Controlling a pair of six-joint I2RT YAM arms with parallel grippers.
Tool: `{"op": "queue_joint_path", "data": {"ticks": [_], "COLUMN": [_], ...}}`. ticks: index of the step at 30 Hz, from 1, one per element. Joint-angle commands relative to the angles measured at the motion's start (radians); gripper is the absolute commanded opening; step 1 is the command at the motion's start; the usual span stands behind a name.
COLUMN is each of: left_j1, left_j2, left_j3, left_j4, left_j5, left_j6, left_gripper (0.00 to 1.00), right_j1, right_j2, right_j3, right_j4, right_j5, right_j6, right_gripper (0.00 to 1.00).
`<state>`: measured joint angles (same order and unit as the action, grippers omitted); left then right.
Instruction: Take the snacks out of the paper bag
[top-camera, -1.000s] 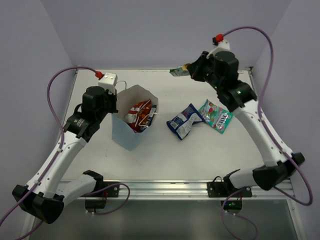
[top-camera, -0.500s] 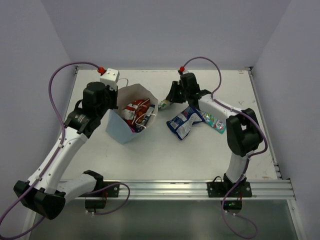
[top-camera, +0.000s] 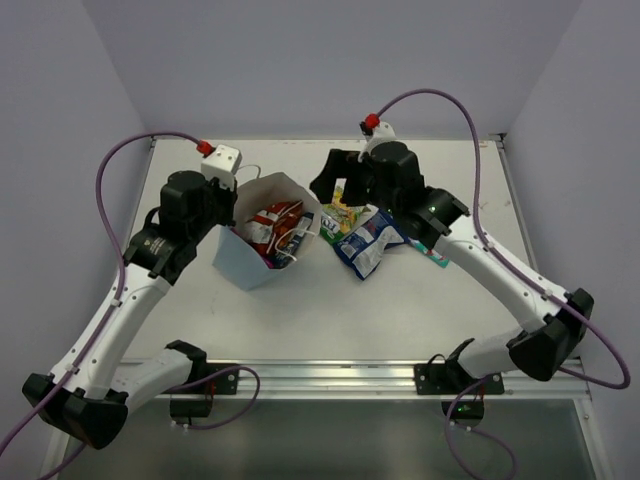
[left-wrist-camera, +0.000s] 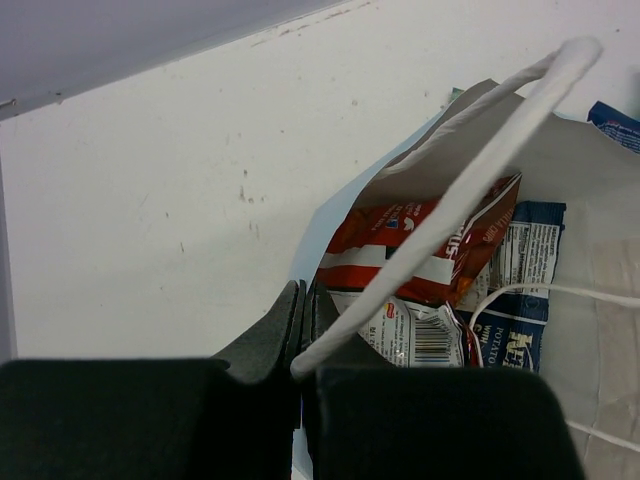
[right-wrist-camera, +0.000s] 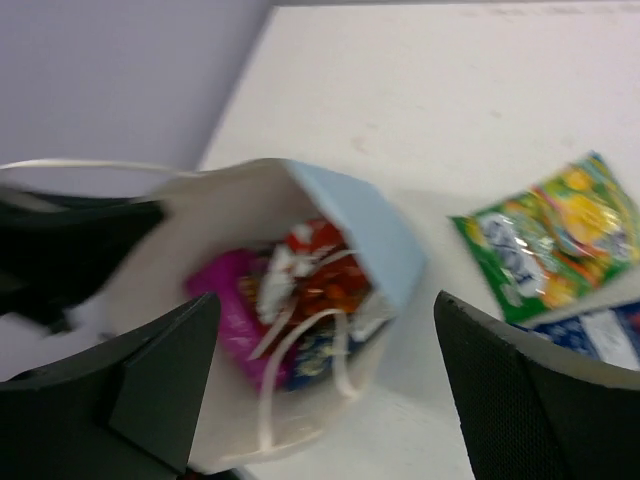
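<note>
While the left gripper (left-wrist-camera: 300, 335) pinches what seems the bag's (top-camera: 240, 265) rim, the right gripper (right-wrist-camera: 325, 390) hovers spread near its mouth; a red packet (left-wrist-camera: 420, 245) lies inside.

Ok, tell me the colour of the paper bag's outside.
Light blue; the paper bag shows best in the top external view.

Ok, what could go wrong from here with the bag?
The handle loop lies across the packets in the bag, so the open right gripper might snag it instead of a packet. The left gripper pinches only one rim, so a hard pull could tip or tear the bag. The yellow-green packet lies close by and could get swept.
</note>
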<state>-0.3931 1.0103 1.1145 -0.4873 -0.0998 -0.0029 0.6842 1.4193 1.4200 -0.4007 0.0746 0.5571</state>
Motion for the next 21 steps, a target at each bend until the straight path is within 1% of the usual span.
{"op": "queue_joint_path", "data": {"ticks": [1,2,4,5,8,12,16,21], "left_j1": [-0.003,-0.003,-0.003,-0.003,-0.003,-0.003,-0.003,-0.003], "left_j2": [-0.022,-0.018,-0.016,-0.013,-0.007,-0.006,-0.006,-0.010], "left_j3": [0.016,0.019,0.030,0.034,0.051,0.050,0.035,0.021], "left_j4": [0.116,0.115,0.115,0.115,0.113,0.113,0.115,0.121], "left_j5": [0.045,0.037,0.025,0.009,-0.014,-0.026,-0.017,-0.009], "left_j6": [-0.020,-0.022,-0.031,-0.034,-0.051,-0.066,-0.083,-0.089], "left_gripper": [0.00,0.00,0.00,0.00,0.00,0.00,0.00,0.00], "right_j1": [0.106,0.145,0.184,0.219,0.267,0.282,0.284,0.282], "right_j2": [-0.026,-0.017,0.036,0.061,0.167,0.263,0.319,0.391], "right_j3": [0.100,0.132,0.170,0.216,0.298,0.321,0.286,0.307], "right_j4": [-0.076,-0.075,-0.084,-0.096,-0.154,-0.181,-0.138,-0.159], "right_j5": [0.067,0.060,0.063,0.074,0.108,0.134,0.178,0.264], "right_j6": [0.030,0.049,0.085,0.098,0.154,0.249,0.280,0.345], "right_gripper": [0.90,0.88,0.84,0.82,0.80,0.80,0.80,0.80]}}
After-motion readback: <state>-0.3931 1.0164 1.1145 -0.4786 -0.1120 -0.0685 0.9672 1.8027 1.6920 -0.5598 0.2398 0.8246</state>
